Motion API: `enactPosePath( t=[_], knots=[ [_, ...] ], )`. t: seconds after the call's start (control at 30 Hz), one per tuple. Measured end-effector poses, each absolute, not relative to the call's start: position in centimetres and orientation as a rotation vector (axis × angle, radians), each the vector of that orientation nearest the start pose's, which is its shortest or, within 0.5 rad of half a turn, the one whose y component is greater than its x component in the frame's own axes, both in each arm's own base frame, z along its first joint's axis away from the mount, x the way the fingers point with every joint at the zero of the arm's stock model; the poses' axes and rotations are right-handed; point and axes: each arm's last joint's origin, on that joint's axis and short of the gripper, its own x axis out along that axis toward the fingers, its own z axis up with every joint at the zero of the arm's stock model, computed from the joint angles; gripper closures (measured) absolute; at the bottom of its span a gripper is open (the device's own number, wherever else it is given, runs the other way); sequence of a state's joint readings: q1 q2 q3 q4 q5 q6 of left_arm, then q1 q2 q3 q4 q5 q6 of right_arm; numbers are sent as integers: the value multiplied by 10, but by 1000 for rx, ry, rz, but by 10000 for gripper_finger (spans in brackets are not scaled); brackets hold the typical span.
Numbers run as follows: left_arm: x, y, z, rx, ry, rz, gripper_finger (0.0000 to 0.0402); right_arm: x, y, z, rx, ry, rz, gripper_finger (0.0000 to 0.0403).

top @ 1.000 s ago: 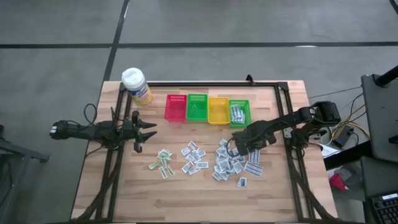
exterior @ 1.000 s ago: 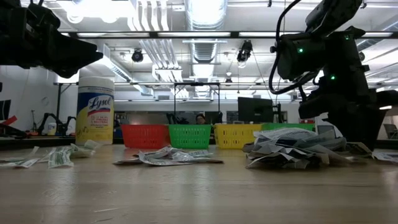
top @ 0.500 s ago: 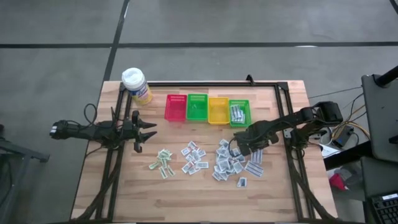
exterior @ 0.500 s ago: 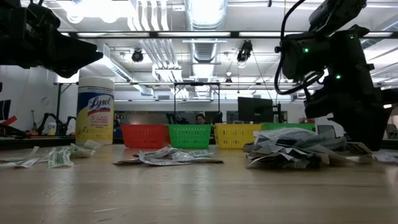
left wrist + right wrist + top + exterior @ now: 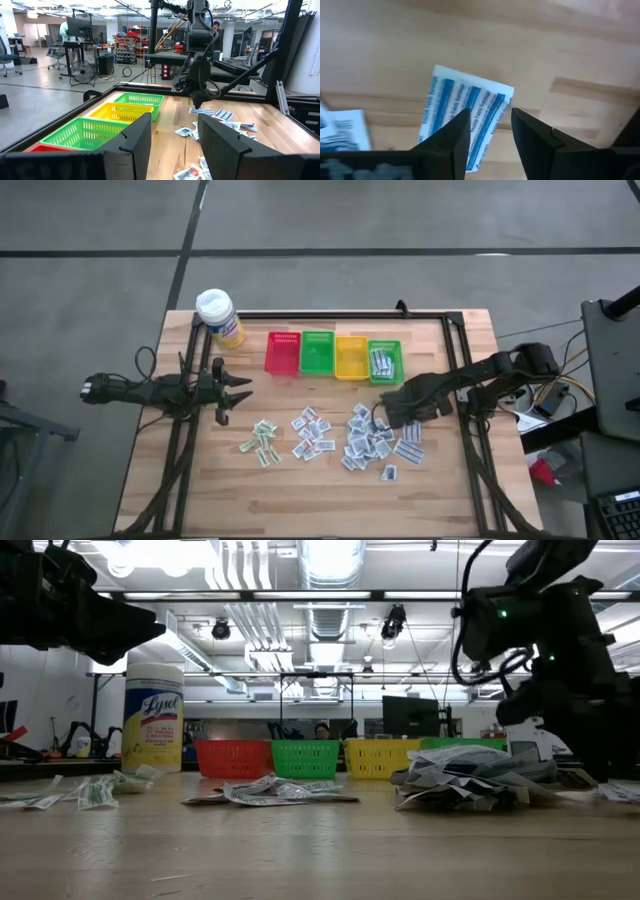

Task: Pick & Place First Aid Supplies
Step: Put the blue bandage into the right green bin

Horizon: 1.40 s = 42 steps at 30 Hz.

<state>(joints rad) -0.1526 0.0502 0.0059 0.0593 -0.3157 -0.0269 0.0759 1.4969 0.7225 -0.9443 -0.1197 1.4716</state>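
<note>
Paper packet (image 5: pixel 462 112), white with blue print, flat on wood directly below right gripper (image 5: pixel 490 132), jaws spread, empty. Likely light, floppy, slippery: pinch across one edge. Left gripper (image 5: pixel 172 145) idle, jaws apart.

The tall yellow tub (image 5: pixel 152 718) with the white cap has the word "Lysol" on its label. A packet (image 5: pixel 462 116) on the counter has blue lines of print, but the words are too blurry to read.
</note>
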Motion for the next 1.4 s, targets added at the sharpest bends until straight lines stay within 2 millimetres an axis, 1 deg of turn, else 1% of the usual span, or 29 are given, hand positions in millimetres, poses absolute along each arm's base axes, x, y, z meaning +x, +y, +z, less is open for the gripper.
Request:
enactPosePath(
  t=[0.13,0.27,0.4,0.73,0.93,1.4],
  knots=[
    [99,-6,167,-30,-16,163,243,196,21,133,1132,1480,-1155,261],
    [100,-6,167,-28,-12,163,243,192,20,124,1150,1461,-1132,262],
    [100,-6,167,-25,-10,163,243,192,20,120,1168,1446,-1112,270],
    [100,-6,167,-25,-10,163,243,193,20,120,1170,1432,-1107,317],
    [100,-6,167,-25,-9,163,243,193,20,120,1177,1406,-1139,348],
    [100,-6,167,-24,-9,163,243,191,19,121,1178,1392,-1169,392]
  ],
)
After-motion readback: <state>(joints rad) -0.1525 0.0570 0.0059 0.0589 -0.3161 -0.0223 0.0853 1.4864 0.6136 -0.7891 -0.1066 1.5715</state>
